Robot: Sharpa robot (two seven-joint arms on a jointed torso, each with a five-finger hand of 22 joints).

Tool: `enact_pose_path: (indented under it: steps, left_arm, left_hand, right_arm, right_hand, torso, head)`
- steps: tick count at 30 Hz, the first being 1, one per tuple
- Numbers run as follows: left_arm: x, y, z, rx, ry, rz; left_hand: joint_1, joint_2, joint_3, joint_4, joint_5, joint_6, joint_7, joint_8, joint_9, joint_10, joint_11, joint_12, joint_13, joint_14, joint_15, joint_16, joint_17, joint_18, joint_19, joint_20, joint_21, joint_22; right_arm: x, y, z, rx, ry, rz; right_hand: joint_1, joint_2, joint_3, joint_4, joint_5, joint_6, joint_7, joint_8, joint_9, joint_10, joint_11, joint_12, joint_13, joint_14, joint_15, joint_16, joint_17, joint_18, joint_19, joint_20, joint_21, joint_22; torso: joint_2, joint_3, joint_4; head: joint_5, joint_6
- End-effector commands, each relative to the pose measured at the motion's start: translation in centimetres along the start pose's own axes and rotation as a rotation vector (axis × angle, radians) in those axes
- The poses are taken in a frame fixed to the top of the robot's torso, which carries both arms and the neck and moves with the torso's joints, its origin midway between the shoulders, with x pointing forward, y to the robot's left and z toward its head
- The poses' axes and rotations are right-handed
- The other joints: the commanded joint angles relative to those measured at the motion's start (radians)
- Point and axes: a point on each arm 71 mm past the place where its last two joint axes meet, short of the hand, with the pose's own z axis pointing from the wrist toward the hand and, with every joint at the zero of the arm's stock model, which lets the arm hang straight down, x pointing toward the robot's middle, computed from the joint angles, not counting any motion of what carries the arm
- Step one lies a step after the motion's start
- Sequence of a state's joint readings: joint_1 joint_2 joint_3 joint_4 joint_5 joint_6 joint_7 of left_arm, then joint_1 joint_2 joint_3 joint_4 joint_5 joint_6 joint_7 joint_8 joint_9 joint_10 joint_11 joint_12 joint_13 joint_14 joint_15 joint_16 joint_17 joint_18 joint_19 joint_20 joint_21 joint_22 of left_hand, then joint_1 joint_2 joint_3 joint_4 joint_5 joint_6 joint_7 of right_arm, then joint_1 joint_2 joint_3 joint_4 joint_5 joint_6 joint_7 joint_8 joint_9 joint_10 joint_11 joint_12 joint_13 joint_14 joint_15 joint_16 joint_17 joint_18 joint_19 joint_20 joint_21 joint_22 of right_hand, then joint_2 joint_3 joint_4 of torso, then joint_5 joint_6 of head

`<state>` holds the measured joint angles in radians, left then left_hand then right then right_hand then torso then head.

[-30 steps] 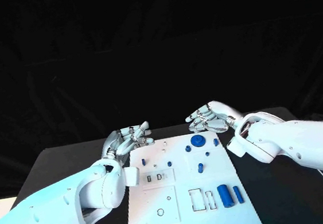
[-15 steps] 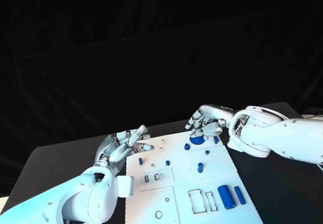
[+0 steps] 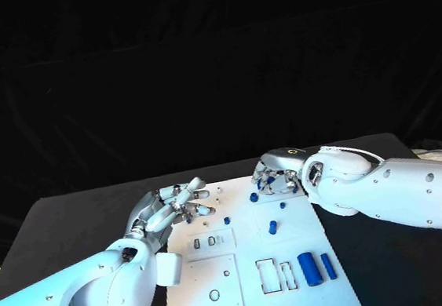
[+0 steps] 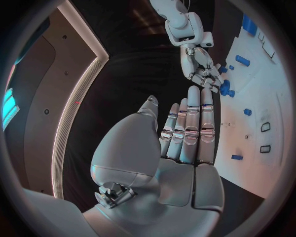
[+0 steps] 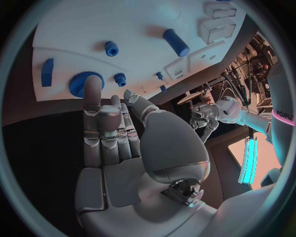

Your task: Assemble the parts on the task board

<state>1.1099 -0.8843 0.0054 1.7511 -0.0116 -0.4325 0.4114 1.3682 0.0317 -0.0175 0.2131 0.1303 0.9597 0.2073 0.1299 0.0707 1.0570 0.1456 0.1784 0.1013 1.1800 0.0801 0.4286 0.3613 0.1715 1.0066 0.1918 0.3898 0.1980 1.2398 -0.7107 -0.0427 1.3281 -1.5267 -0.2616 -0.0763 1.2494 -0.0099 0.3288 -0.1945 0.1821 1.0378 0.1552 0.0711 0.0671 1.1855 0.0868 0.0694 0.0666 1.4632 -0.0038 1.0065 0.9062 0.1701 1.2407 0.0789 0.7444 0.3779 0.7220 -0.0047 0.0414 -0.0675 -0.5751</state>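
One piece of lettering can be read — a short dark word [image 5: 278, 114] along the white forearm of the left arm, seen in the right wrist view; it looks like "POJEU", but the letters are uncertain.

The right hand [image 3: 277, 178] sits over the far right corner of the task board [image 3: 244, 292], and the blue toothed wheel [image 5: 84, 83] under it is hidden from above. Whether its fingertips [image 5: 92, 85] touch that wheel, can't tell. The left hand [image 3: 74, 305] covers the board's far left edge. The small far pegs [image 3: 227, 219] are too tiny to make out.
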Motion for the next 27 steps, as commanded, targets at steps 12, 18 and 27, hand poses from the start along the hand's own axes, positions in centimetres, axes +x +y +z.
enact_pose_path:
  steps: [12, 18, 27]
  left_arm:
    - [0.6, -1.0, -0.4, 0.0, 0.034, -0.045]
    - [0.6, -1.1, -0.4, 0.003, 0.034, -0.045]
    - [0.5, -1.3, -0.3, 0.004, 0.033, -0.043]
  left_hand:
    - [0.0, 0.013, -0.009, -0.001, 0.003, -0.001, 0.007, -0.007, -0.001, -0.014, 0.004, 0.002, 0.002, -0.023, 0.004, 0.025, 0.019, 0.008, 0.008, 0.0, 0.013, 0.007]
    - [0.0, 0.013, -0.011, -0.002, 0.003, -0.003, 0.009, -0.008, -0.001, -0.016, 0.006, 0.002, 0.002, -0.027, 0.005, 0.032, 0.024, 0.008, 0.007, 0.0, 0.015, 0.009]
    - [0.0, 0.013, -0.013, -0.003, 0.002, -0.004, 0.01, -0.009, -0.001, -0.019, 0.007, 0.002, 0.002, -0.033, 0.006, 0.04, 0.03, 0.007, 0.005, 0.0, 0.017, 0.011]
  right_arm:
    - [0.2, 0.7, 0.4, -0.004, 0.054, -0.125]
    - [0.1, 0.8, 0.4, -0.006, 0.054, -0.135]
    - [-0.2, 1.1, 0.4, -0.003, 0.013, -0.146]
  right_hand:
    - [-0.004, -0.034, 0.028, 0.037, -0.022, -0.001, -0.007, -0.005, 0.001, -0.018, 0.0, -0.004, -0.001, 0.041, 0.005, 0.097, 0.098, 0.012, -0.035, 0.006, 0.063, 0.043]
    - [-0.003, -0.035, 0.032, 0.041, -0.022, 0.001, -0.008, -0.004, 0.002, -0.018, -0.001, -0.004, -0.001, 0.04, 0.005, 0.102, 0.102, 0.012, -0.038, 0.006, 0.068, 0.047]
    - [-0.001, -0.032, 0.048, 0.06, -0.024, 0.009, -0.008, -0.001, 0.003, -0.01, -0.002, -0.001, 0.0, 0.037, 0.004, 0.117, 0.116, 0.013, -0.05, 0.007, 0.086, 0.059]
  torso:
    - [0.042, 0.0008, 0.0091]
    - [0.051, 0.0004, 0.0122]
    - [0.057, 0.0001, 0.0145]
  head:
    - [-0.006, 0.001]
    - [-0.008, -0.004]
    - [-0.013, -0.011]
